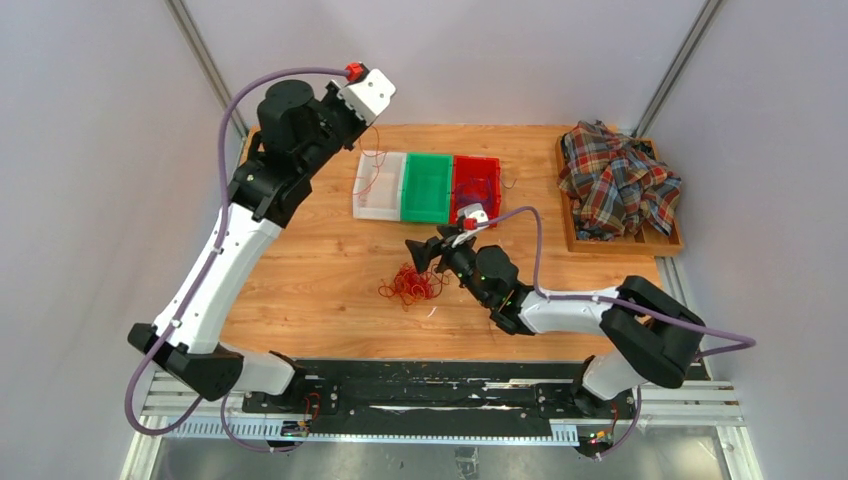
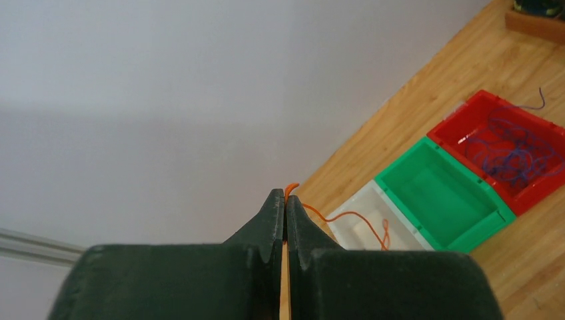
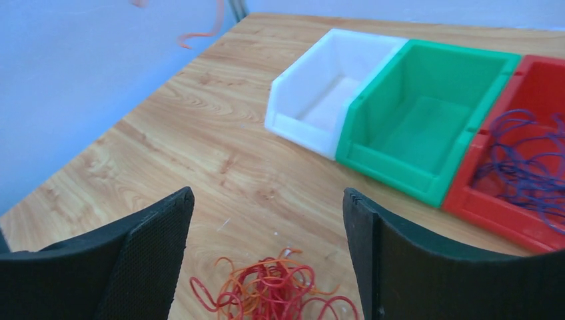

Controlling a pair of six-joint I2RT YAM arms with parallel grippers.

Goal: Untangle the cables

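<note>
High at far left, the left gripper (image 2: 285, 200) pinches an orange cable (image 2: 352, 216) dangling over the white bin (image 3: 286, 123); the right gripper (image 3: 266, 207), spread wide, sits beside the red-orange tangle (image 3: 270, 293) mid-table.

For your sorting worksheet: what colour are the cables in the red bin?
Purple. The cables in the bin show best in the right wrist view.

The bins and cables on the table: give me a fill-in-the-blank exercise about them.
The purple cables lie in the ___ bin. The middle bin of the three is ___. The left gripper is shut on a thin ___ cable. The right gripper, jaws ___, faces the tangled bunch on the table.
Missing: red, green, orange, open.
</note>
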